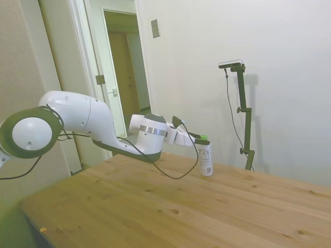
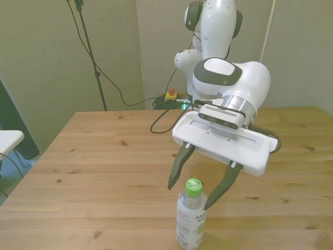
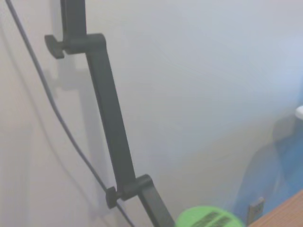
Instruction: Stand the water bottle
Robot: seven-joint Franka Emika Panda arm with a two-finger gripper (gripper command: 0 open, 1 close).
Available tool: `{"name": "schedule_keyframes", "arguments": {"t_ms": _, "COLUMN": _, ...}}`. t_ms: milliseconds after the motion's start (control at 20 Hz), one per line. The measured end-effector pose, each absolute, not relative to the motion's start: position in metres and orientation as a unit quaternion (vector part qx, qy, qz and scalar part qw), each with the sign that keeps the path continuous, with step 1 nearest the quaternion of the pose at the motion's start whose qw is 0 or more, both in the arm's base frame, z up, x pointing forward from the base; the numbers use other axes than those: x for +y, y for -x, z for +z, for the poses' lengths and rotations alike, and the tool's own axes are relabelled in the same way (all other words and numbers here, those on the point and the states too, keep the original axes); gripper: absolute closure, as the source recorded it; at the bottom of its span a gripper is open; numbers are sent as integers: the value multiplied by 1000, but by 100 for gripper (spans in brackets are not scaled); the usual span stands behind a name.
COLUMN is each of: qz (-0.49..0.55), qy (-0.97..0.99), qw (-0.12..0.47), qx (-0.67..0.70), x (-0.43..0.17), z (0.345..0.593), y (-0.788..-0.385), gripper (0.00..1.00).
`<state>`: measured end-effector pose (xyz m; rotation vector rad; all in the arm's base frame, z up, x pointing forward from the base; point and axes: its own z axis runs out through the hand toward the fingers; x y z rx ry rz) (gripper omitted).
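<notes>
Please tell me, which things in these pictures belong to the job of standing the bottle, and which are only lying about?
Belong to the job:
- water bottle, upright on the table
- gripper, fingers open on either side of its green cap

Only lying about:
- red button box at the far edge of the table
- black cables there

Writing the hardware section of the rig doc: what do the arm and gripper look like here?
Glossy white arm of rounded segments with dark grey joint rings and one silver band near the wrist. A loose black cable runs along it and droops under the wrist. The gripper has a flat white rectangular body with a slot, and two slim, dark, tapered fingers. A grey ribbed camera module sits above it.
</notes>
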<state>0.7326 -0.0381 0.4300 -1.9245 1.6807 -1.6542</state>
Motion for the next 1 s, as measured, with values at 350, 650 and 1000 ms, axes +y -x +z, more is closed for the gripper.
{"name": "schedule_keyframes", "arguments": {"t_ms": 350, "qz": -450, "qy": 721, "qw": 56, "qx": 524, "x": -7, "z": 466, "y": -662, "gripper": 0}}
{"name": "schedule_keyframes", "arguments": {"t_ms": 650, "qz": -354, "qy": 796, "qw": 37, "qx": 489, "x": 5, "z": 457, "y": -589, "gripper": 0}}
{"name": "schedule_keyframes", "arguments": {"t_ms": 1000, "qz": -217, "qy": 858, "qw": 30, "qx": 465, "x": 20, "z": 462, "y": -525, "gripper": 0}}
